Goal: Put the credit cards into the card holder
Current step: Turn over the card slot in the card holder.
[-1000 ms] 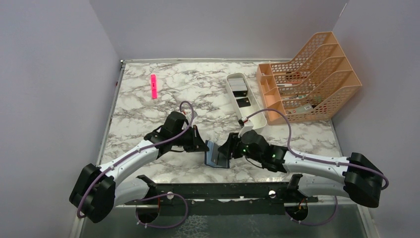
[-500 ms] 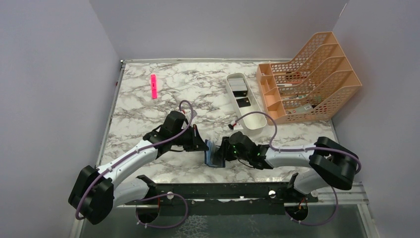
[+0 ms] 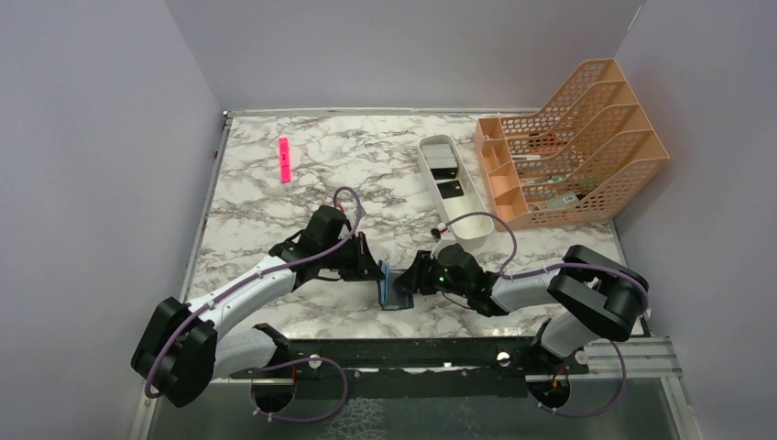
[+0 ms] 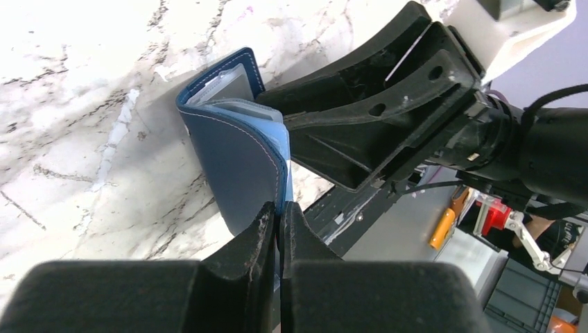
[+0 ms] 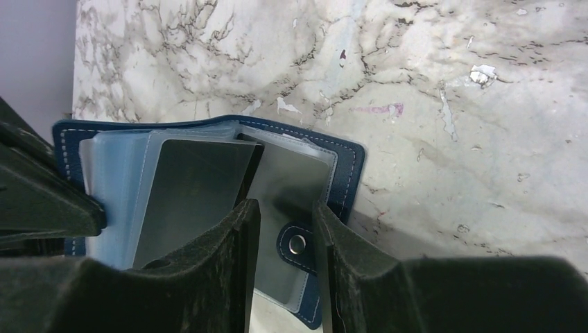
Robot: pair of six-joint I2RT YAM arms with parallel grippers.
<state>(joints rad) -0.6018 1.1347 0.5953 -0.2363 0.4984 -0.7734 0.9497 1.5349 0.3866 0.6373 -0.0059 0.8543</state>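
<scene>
The navy card holder (image 3: 394,286) stands open on edge near the table's front, its clear blue sleeves fanned out (image 5: 114,180). My left gripper (image 4: 279,211) is shut on the edge of its outer flap (image 4: 236,152). My right gripper (image 5: 284,211) is open, its jaws reaching into the card holder from the right; the snap tab (image 5: 298,243) shows in the gap between them. A grey credit card (image 5: 194,187) lies among the sleeves beside the left finger. Two dark credit cards (image 3: 443,168) (image 3: 450,190) lie in the white tray.
The long white oval tray (image 3: 476,227) sits at the back right, next to the orange mesh file rack (image 3: 568,137). A pink marker (image 3: 285,159) lies at the back left. The table's front edge and the arms' mounting rail (image 3: 412,353) run just in front of the card holder.
The right arm has folded its elbow in and pushed its gripper leftward into the card holder. The card holder now stands more closed up. The left arm has stayed put.
</scene>
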